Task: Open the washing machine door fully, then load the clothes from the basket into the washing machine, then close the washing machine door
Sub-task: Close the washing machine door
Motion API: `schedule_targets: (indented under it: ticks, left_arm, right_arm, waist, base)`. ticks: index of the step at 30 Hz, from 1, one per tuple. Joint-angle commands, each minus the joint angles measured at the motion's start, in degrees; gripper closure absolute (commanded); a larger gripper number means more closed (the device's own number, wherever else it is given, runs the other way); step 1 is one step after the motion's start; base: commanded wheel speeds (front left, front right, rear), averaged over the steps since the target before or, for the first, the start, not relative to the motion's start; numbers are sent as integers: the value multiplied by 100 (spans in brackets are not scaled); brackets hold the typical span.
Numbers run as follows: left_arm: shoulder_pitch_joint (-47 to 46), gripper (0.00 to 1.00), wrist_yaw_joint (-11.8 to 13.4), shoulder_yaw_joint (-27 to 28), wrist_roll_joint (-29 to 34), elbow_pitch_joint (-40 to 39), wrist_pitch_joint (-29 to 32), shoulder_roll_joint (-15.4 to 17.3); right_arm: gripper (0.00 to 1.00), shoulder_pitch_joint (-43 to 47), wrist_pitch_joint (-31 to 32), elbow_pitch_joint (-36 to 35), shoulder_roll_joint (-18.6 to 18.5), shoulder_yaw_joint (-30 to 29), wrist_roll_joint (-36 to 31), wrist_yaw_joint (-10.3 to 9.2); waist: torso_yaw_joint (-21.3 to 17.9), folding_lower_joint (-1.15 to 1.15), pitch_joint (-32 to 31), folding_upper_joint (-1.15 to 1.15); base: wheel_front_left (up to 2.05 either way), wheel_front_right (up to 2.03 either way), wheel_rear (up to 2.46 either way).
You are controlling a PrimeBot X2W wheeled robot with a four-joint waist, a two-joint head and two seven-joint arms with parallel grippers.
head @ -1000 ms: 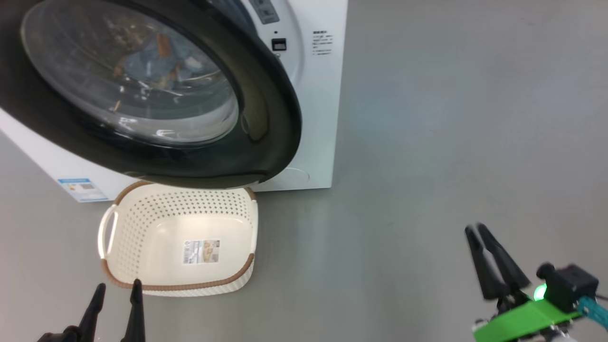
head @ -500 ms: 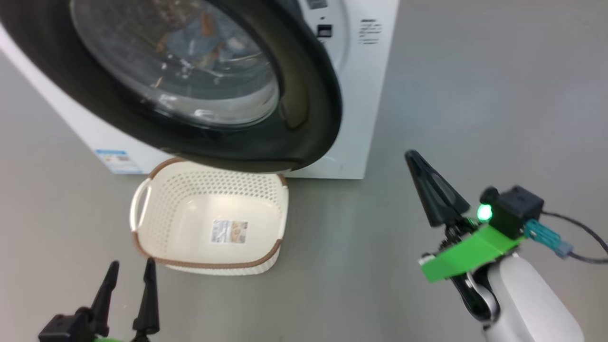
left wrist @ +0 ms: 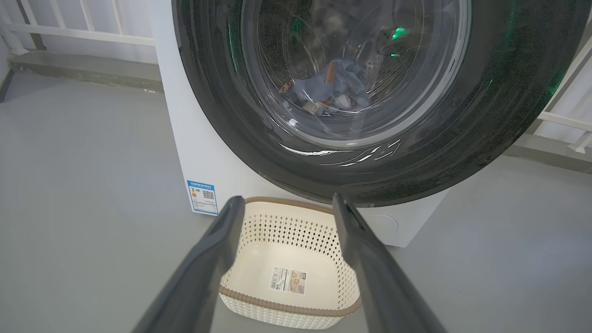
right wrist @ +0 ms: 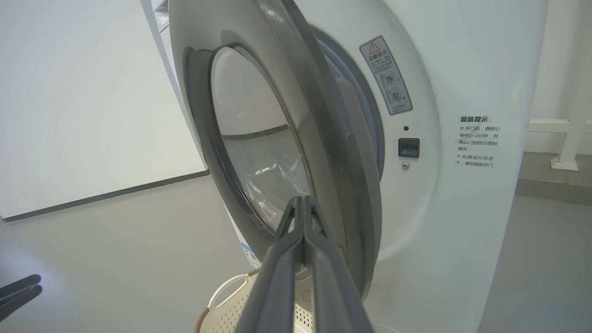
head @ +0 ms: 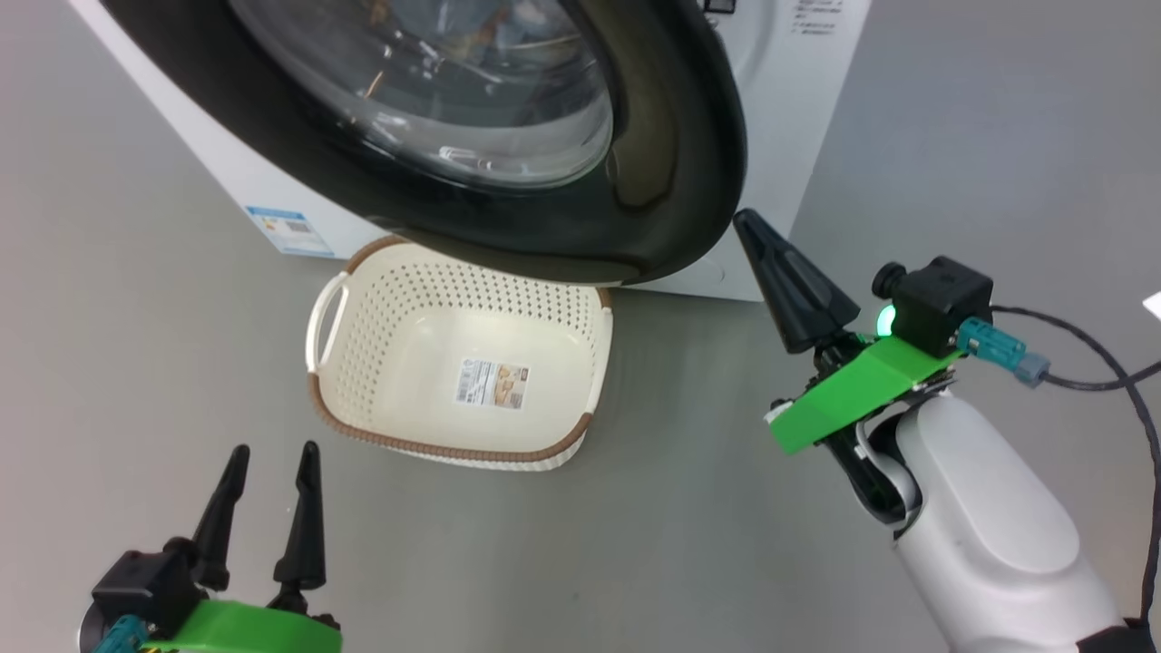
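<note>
Since the clothes point(left wrist: 330, 88) lay in the drum point(left wrist: 374, 62), door point(head: 671, 181): ajar above the empty basket point(head: 399, 299) — closing was due, I judged.
Right hand point(head: 744, 225): clenched, empty, beside the door's rim — seemingly for pushing.
Left hand point(head: 275, 449): released, low.
</note>
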Motion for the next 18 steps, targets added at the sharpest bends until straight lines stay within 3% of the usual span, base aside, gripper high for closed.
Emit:
schedule_targets:
  ticks: [1,18]
  left_arm:
    - [-187,0,-18,151,9,-152,-70,63]
    - [-522,0,-18,-91,-50,-200,-70,-6]
  right_arm:
    - [100,-152,-27,-78,101,38,27,8]
    - [100,-919,-27,483,159,-275,-60,8]
  waist:
    - [181,0,203,0]
    - [457,0,605,0]
  base:
    - [0,0,0]
    - [0,0,0]
